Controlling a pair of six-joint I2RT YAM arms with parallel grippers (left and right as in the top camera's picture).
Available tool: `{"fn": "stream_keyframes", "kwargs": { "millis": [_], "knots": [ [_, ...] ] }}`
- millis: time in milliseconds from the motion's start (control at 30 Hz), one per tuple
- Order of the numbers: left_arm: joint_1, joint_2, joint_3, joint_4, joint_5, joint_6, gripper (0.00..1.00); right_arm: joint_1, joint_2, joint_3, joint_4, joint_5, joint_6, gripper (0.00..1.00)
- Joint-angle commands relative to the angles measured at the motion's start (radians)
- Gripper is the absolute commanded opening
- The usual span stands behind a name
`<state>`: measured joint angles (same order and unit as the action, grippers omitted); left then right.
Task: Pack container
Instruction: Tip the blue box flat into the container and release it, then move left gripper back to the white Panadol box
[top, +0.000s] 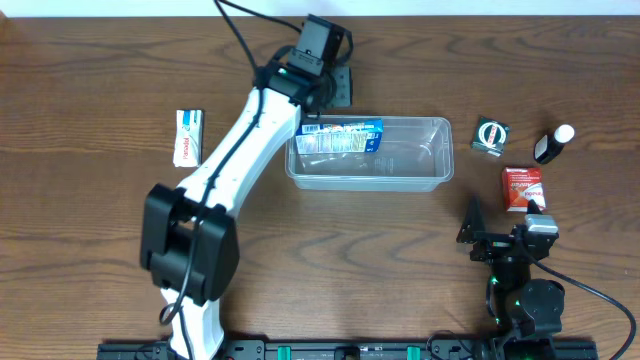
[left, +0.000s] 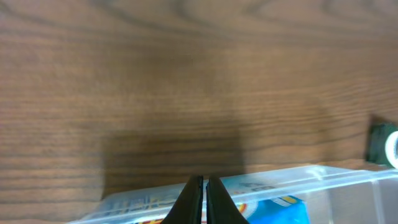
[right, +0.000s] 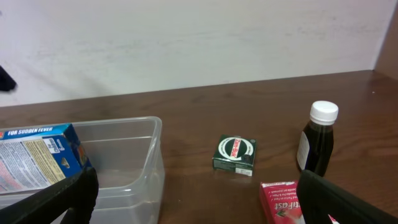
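Left hand closed on nothing, right hand spread wide, empty; one container holds one blue box

Dark wood-grain worktop carries: white box at left; clear container at centre; green box, white-capped dark bottle and red box grouped at right.

Overhead cam stares straight down at the whole counter. Left wrist cam hugs the container rim; right wrist, low at 5 o'clock, faces 12. All share that container.
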<state>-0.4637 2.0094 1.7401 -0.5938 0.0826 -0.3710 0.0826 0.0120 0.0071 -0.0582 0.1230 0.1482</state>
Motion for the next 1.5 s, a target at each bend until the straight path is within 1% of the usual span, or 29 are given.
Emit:
{"fn": "stream_keyframes", "kwargs": {
  "millis": [0, 133, 333, 433, 833, 967, 1100, 1233, 1333, 1467],
  "knots": [
    [-0.012, 0.017, -0.009, -0.006, -0.016, -0.035, 0.06, -0.012, -0.006, -0.002, -0.003, -0.003, -0.011, 0.99],
    [-0.023, 0.017, -0.008, -0.039, -0.016, -0.035, 0.06, -0.012, -0.006, -0.002, -0.003, -0.003, -0.011, 0.99],
    [-0.044, 0.017, -0.008, -0.156, -0.016, -0.035, 0.06, -0.012, -0.006, -0.002, -0.003, -0.003, -0.011, 0.99],
    [-0.051, 0.017, -0.008, -0.190, -0.016, -0.035, 0.06, -0.012, -0.006, -0.002, -0.003, -0.003, -0.011, 0.99],
    [-0.054, 0.016, -0.008, -0.330, -0.016, -0.035, 0.06, -0.012, -0.006, -0.002, -0.003, -0.003, -0.011, 0.99],
    [-0.054, 0.016, -0.008, -0.364, -0.016, -0.034, 0.06, -0.012, -0.006, -0.002, -0.003, -0.003, -0.011, 0.99],
    [-0.053, 0.008, -0.005, -0.365, -0.016, -0.034, 0.06, -0.012, -0.006, -0.002, -0.003, -0.003, -0.011, 0.99],
    [-0.047, -0.036, 0.013, -0.366, -0.019, -0.026, 0.06, -0.012, -0.006, -0.002, -0.003, -0.003, -0.011, 0.99],
    [-0.037, -0.091, 0.014, -0.371, -0.070, -0.022, 0.06, -0.012, -0.006, -0.002, -0.003, -0.003, -0.011, 0.99],
    [-0.003, -0.175, 0.014, -0.404, -0.215, -0.019, 0.06, -0.012, -0.006, -0.002, -0.003, -0.003, -0.011, 0.99]
  ]
}}
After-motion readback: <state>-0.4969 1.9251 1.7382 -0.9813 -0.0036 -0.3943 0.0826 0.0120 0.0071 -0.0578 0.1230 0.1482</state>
